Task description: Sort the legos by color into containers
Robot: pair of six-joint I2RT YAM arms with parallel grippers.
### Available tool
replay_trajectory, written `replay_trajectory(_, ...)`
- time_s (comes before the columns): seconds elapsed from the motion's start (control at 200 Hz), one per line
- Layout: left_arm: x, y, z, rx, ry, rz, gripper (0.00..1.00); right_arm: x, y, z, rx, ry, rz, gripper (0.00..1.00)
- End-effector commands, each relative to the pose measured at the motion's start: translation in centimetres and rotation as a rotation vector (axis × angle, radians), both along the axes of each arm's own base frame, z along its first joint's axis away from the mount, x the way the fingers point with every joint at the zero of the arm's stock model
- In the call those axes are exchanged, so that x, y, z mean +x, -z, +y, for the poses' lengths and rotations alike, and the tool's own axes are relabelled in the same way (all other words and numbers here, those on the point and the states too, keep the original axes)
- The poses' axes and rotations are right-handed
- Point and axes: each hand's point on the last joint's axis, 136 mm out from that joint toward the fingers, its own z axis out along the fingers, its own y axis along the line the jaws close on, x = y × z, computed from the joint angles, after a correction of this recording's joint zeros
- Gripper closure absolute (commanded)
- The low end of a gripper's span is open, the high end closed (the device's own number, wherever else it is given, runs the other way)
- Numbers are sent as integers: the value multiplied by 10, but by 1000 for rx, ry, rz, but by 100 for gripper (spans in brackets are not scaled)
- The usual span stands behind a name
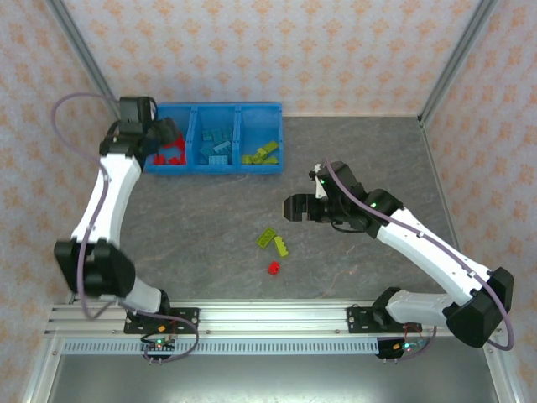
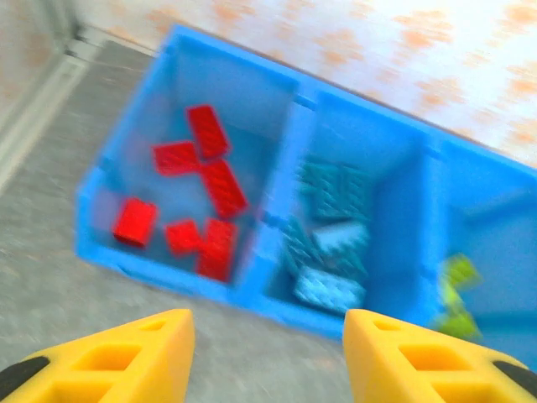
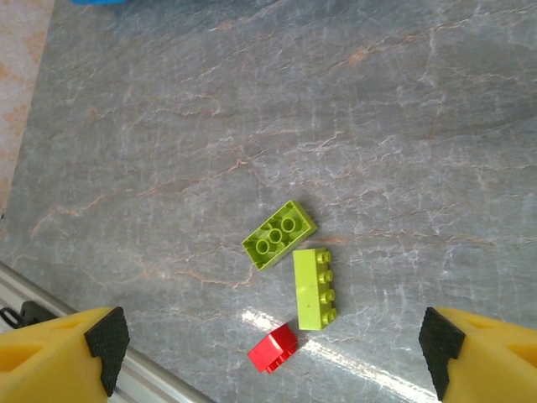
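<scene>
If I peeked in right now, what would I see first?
The bright blue plastic three-part tray at the table's far left jumps out, with red studded bricks in its left part, light blue bricks in the middle and lime green bricks on the right. Then two loose lime green bricks and one small red brick lie on the grey marbled table, near the right arm's open tool.
</scene>
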Motion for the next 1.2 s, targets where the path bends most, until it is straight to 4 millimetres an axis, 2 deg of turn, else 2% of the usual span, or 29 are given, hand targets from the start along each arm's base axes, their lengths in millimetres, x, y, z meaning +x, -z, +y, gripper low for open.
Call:
replay_trajectory(0.0,-41,7,-57,-67,93,-21,50,17,-7,-9,-19,95,-54,8)
replay_trajectory(0.155,-110,38,-127,-47,234,1,50,25,0,-22,-59,165,-73,7)
replay_trajectory(0.38,-187,104,-220,6,535,179,50,33,10,-34,-64,248,-59,7)
replay_trajectory(0.51,-220,146,-271,34,694,270,49,31,17,-46,-77,303,-54,7)
replay_trajectory(0.671,-243,188,-319,156,850,348,47,26,16,-67,-95,374,-80,7)
replay_trajectory(0.811,-239,220,-332,249,875,395,45,23,13,-74,-90,387,-88,7)
replay_trajectory(0.986,-234,248,-325,365,863,442,45,19,12,-79,-98,393,-94,7)
replay_trajectory(1.196,-236,262,-322,371,847,476,56,18,12,-83,-107,396,-99,7)
